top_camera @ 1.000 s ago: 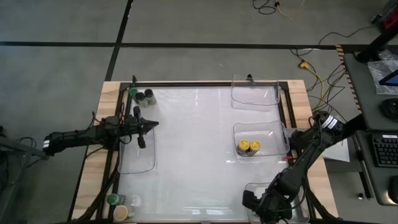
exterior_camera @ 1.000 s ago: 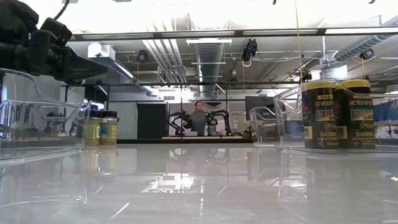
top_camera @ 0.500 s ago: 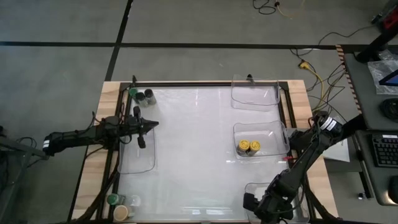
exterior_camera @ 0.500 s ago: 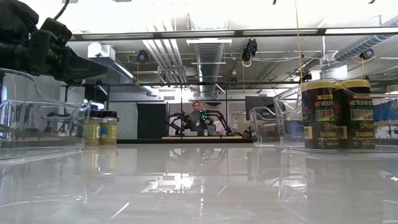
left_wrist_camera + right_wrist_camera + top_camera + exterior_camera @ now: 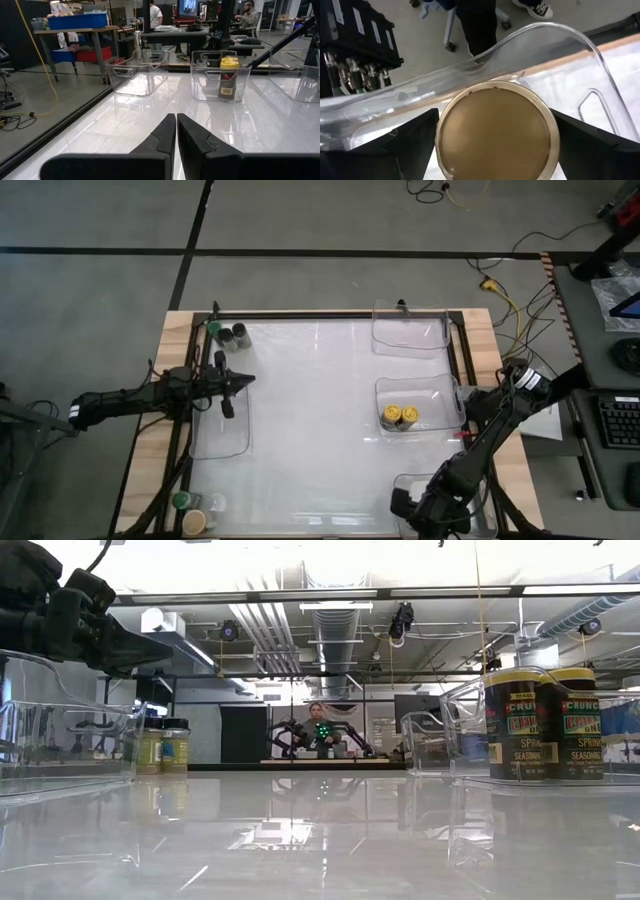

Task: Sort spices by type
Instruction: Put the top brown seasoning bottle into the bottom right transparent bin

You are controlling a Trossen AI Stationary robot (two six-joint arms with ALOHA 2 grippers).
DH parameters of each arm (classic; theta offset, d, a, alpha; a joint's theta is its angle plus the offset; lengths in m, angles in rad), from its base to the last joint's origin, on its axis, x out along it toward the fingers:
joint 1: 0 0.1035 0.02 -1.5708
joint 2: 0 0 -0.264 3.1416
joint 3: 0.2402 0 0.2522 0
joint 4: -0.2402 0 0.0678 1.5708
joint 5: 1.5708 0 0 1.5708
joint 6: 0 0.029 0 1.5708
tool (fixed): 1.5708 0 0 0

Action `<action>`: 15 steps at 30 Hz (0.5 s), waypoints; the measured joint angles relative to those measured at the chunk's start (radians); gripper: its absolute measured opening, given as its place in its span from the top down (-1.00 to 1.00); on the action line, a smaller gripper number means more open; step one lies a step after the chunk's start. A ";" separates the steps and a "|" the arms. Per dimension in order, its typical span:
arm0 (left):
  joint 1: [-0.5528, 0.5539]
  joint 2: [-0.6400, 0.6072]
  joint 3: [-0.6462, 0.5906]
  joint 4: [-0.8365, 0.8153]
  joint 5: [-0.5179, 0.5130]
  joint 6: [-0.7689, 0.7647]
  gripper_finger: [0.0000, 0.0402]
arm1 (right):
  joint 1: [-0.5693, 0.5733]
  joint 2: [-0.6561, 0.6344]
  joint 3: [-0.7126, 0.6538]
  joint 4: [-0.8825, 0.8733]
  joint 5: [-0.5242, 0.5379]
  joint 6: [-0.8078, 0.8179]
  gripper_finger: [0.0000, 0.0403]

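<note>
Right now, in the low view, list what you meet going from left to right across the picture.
Left gripper → two jars far back → person in the room beyond → two yellow-lidded jars in a clear bin.

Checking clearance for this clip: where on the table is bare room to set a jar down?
The table's middle is bare, between the left bin and the bin holding two yellow-lidded jars. The far right bin is empty. Jars crowd both left corners.

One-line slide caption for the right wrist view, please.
Right gripper straddles a tan-lidded spice jar at the wall of a clear bin.
</note>
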 joint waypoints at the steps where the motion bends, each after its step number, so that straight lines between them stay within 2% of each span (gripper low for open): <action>1: 0.000 0.000 0.000 0.000 0.000 0.000 0.99 | 0.000 0.000 0.002 -0.003 0.001 0.018 -0.70; 15: 0.000 0.000 0.000 0.000 0.000 0.000 0.99 | 0.000 -0.013 0.006 -0.084 0.001 0.041 -0.75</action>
